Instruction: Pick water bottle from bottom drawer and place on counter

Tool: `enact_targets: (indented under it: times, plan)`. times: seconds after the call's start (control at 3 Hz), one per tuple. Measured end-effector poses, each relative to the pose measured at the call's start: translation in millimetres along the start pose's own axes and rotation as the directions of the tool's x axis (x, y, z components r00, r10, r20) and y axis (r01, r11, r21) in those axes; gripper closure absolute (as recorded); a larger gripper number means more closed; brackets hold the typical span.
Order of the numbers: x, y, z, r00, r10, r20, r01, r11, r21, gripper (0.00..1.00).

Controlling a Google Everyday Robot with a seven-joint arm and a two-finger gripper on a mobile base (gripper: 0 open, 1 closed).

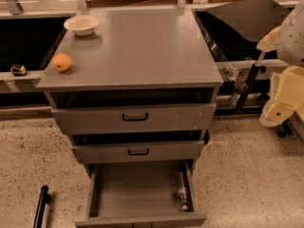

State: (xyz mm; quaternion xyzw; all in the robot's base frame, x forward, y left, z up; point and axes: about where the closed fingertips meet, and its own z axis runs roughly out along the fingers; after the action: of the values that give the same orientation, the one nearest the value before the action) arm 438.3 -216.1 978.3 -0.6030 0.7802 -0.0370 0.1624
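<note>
While an orange (61, 61) and a white bowl (81, 24) sit at the left of the counter (142, 51), we see the bottom drawer (137, 191) pulled open, the water bottle (182, 190) lying along its right wall. Far right, the gripper (280, 103) hangs well apart from it; it is open and empty, so grasping, lifting and placing remain.

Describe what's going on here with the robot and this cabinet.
Nothing is being handled yet. The robot's gripper hangs at the right edge of the view, beside the cabinet and away from the drawers. The bottom drawer is pulled open, and the water bottle lies inside along its right wall. The counter holds a white bowl and an orange fruit on its left side.
</note>
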Motion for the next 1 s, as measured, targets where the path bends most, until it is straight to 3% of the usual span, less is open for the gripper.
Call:
enact_targets:
  times: [0.33,0.67,1.0]
  plan:
    - [0,0,0,1.0,0.0,0.0,0.0,1.0,0.0,0.0]
    - [-7,5,31,1.0,0.027,0.017,-0.026,0.9992,-0.03,0.0]
    - [-39,34,141,0.984,0.158,0.08,-0.141,0.973,-0.182,0.0]
